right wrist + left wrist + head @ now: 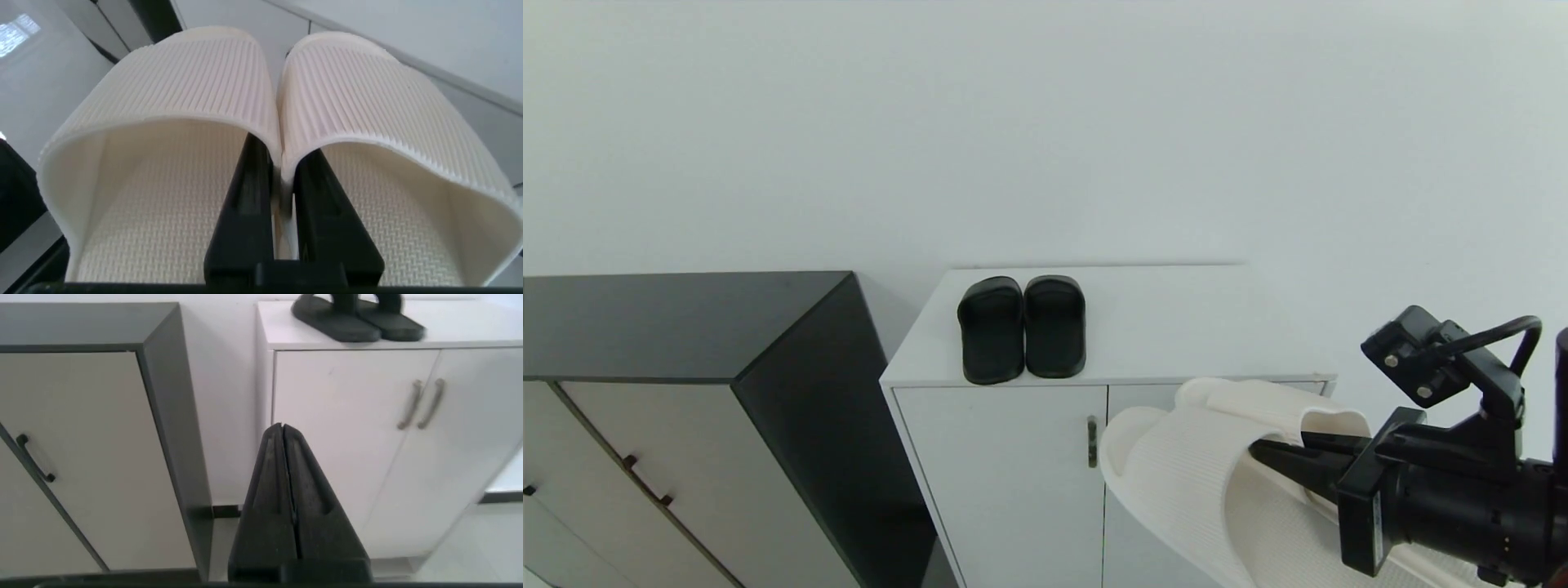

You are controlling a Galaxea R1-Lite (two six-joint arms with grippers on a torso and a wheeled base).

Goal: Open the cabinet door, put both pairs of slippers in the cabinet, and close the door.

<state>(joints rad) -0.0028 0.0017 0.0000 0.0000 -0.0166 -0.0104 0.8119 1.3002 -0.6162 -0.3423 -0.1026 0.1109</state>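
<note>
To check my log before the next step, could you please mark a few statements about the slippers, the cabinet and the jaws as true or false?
1. The black slippers lie on top of the white cabinet. True.
2. The white cabinet's doors stand open. False: both are shut.
3. The right jaws hold the white slippers. True.
4. The left jaws grip a black slipper. False: they are shut on nothing.

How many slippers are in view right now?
4. Two black slippers lie on top of the white cabinet; two white slippers are clamped in the right gripper.
</note>
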